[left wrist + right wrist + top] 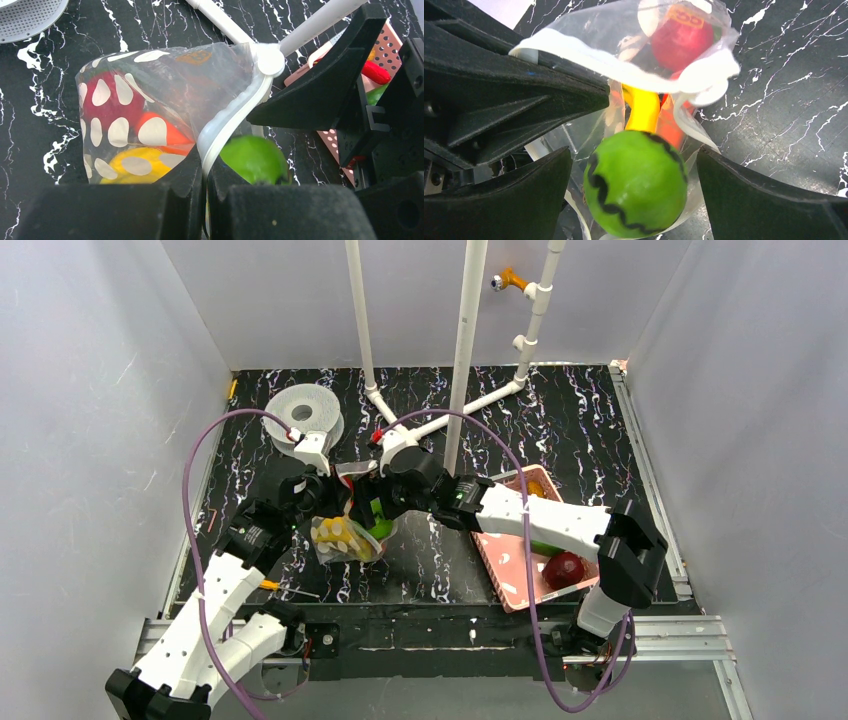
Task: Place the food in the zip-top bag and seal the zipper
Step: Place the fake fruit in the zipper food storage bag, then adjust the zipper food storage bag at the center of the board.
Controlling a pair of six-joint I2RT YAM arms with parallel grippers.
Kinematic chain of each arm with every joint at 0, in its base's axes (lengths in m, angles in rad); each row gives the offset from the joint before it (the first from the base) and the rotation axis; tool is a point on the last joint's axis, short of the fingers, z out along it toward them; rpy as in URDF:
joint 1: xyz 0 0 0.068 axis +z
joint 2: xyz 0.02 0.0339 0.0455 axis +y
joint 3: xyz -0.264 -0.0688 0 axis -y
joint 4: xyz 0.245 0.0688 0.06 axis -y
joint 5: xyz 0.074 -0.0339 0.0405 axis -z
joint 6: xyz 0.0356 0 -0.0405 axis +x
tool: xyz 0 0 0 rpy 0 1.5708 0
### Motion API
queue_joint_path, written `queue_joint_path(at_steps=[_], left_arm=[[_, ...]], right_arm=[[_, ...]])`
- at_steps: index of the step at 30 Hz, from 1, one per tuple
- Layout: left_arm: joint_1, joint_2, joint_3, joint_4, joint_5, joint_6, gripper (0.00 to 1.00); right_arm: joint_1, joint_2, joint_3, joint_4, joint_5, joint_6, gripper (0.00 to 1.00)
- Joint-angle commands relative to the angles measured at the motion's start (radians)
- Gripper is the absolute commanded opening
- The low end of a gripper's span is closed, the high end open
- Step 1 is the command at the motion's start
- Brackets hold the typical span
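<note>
A robotics lab test cell is indicated: a black marbled table (580,430) is enclosed by plain grey panels (90,390), edged with aluminium rails (670,635), fitted with white pipes (466,340), and two robot arms (540,515) trailing purple cables (195,510) are bolted on.

Left claw (206,167) hides green piece (252,157) underside

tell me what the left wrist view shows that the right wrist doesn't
Only the left wrist: the pink perforated basket holding a red toy chilli, and the grey-white filament spool. Only the right wrist: the black zigzag line on the round green toy fruit, and the right gripper open either side of it. Both: the clear dotted plastic zip-top bag, the left gripper shut on its white mouth strip, the green fruit, and the red toy tomato, yellow toy banana and orange toy carrot inside.
</note>
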Motion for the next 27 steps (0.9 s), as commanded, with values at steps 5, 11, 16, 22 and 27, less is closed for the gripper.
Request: queue_joint_path(at_steps=[5,11,16,22,27], left_arm=[[-0.005,-0.042,-0.006,0.026,-0.004,-0.006,0.00],[-0.005,-0.048,-0.005,0.024,-0.009,-0.005,0.00],[-0.006,-0.048,-0.002,0.021,-0.004,-0.006,0.00],[-0.006,-0.041,-0.002,0.023,0.007,-0.008,0.00],[-0.005,-0.042,-0.003,0.023,0.006,-0.008,0.00]], right_arm=[[0.002,-0.024,0.123,-0.128,0.026,-0.010,1.00],[-0.001,-0.091,0.098,-0.215,0.059,0.004,1.00],[-0.049,-0.173,-0.015,-0.184,0.025,0.062,0.87],[-0.097,-0.185,-0.128,-0.064,-0.114,0.076,0.64],[-0.097,-0.152,-0.171,0.034,-0.194,0.051,0.48]])
